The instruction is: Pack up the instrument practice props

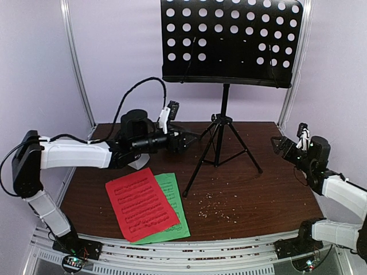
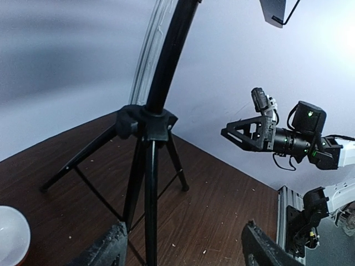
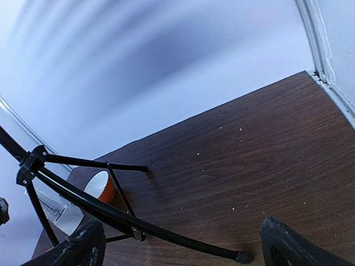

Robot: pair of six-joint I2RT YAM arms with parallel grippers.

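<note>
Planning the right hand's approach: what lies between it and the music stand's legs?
Between right hand and music stand: only crumb-speckled tabletop, shown in right wrist view.

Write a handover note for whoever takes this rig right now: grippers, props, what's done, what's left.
Left gripper: open, empty, facing the music stand at its tripod legs, not gripping.
Right gripper: open, empty, far right, apart from the stand.
Props: stand upright and unfolded; red page lies over green page, front left. Metronome not clearly visible.
Done: nothing packed.
Left: stand, both pages, metronome.
</note>
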